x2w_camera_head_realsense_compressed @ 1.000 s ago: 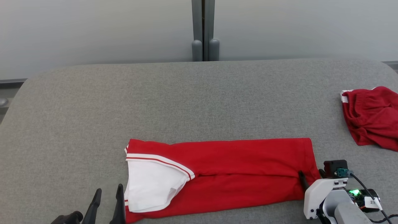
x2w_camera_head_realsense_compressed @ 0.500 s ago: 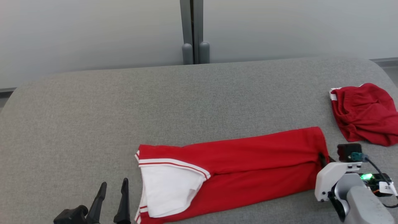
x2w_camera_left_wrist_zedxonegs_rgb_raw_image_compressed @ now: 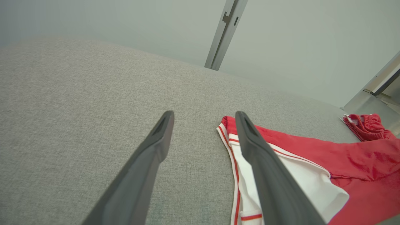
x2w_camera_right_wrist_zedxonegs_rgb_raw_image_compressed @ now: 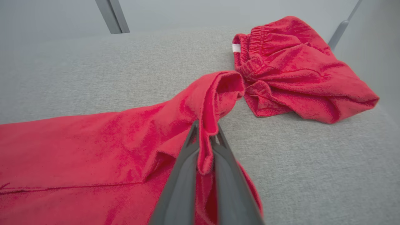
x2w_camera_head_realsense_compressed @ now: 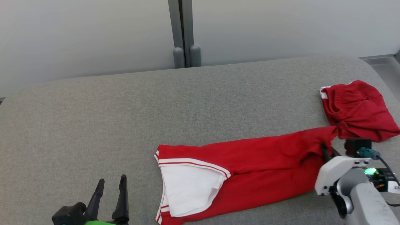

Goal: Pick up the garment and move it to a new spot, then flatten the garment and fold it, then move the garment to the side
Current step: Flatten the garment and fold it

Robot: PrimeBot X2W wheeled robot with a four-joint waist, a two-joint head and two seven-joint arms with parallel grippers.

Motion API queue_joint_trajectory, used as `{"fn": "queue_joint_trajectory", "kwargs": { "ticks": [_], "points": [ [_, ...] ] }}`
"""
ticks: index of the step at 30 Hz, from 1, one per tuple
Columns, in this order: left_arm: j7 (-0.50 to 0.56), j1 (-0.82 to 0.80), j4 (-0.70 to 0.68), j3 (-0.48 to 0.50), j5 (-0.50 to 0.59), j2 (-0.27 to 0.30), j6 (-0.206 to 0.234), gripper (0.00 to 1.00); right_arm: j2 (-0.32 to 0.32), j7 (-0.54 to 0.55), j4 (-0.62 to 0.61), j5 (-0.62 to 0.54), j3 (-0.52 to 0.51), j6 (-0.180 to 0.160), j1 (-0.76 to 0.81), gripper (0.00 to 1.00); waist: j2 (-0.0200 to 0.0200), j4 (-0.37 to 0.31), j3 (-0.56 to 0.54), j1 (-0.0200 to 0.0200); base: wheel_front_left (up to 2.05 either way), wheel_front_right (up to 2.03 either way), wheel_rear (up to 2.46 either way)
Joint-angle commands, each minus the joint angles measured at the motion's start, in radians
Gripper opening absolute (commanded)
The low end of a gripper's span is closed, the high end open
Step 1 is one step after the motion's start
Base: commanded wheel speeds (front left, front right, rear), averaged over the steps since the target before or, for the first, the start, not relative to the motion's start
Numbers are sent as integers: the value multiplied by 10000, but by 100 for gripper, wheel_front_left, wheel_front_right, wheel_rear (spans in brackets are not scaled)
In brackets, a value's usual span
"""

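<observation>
The garment (x2w_camera_head_realsense_compressed: pixel 265 165) is a long red folded piece with a white, red-striped panel at its left end, lying slanted across the near part of the grey table (x2w_camera_head_realsense_compressed: pixel 156 109). My right gripper (x2w_camera_head_realsense_compressed: pixel 325 149) is shut on the garment's right end, and the pinched cloth bunches up between the fingers. The right wrist view shows the same grip: the right gripper (x2w_camera_right_wrist_zedxonegs_rgb_raw_image_compressed: pixel 206 128) clamps a raised fold of the garment (x2w_camera_right_wrist_zedxonegs_rgb_raw_image_compressed: pixel 93 147). My left gripper (x2w_camera_head_realsense_compressed: pixel 112 180) stands open at the lower left, holding nothing. In the left wrist view, the left gripper (x2w_camera_left_wrist_zedxonegs_rgb_raw_image_compressed: pixel 204 115) is just left of the garment's (x2w_camera_left_wrist_zedxonegs_rgb_raw_image_compressed: pixel 343 162) white end.
A second, crumpled red garment (x2w_camera_head_realsense_compressed: pixel 356 109) with an elastic waistband lies at the table's right edge, touching the lifted end of the held one; it also shows as the crumpled red piece (x2w_camera_right_wrist_zedxonegs_rgb_raw_image_compressed: pixel 297 72). A grey post (x2w_camera_head_realsense_compressed: pixel 184 31) stands behind the table against a pale wall.
The right gripper has shut on the garment's right end and drawn it toward the crumpled red piece, leaving the garment slanted. The head camera has turned. The left gripper stays open.
</observation>
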Motion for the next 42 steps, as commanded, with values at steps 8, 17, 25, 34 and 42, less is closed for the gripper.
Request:
{"fn": "queue_joint_trajectory", "kwargs": {
  "ticks": [8, 17, 25, 34, 42],
  "points": [
    [-28, -162, 175, 109, 121, -169, -170, 100, 700, 511, -2031, 1113, 2282, -14, 461, 0, 0, 353, -78, 0, 0, 0, 0],
    [-27, -285, 301, 75, 181, -262, -320, 100, 799, 532, -2445, 2981, 5059, -14, 182, 0, 0, 956, -119, 0, 0, 0, 0],
    [1, -502, 537, -150, 226, -378, -459, 100, 809, 115, -1507, 4401, 7006, -14, -607, 0, 0, 1579, -139, 0, 0, 0, 0],
    [35, -762, 813, -452, 301, -509, -600, 100, 814, -411, -63, 5392, 8419, -14, -1683, 0, 0, 2136, -185, 0, 0, 0, 0],
    [18, -803, 1027, -586, 267, -574, -697, 100, 810, -777, 882, 6062, 9307, -14, -2428, 100, 0, 2362, -193, 0, 0, 0, 0]
  ]
}}
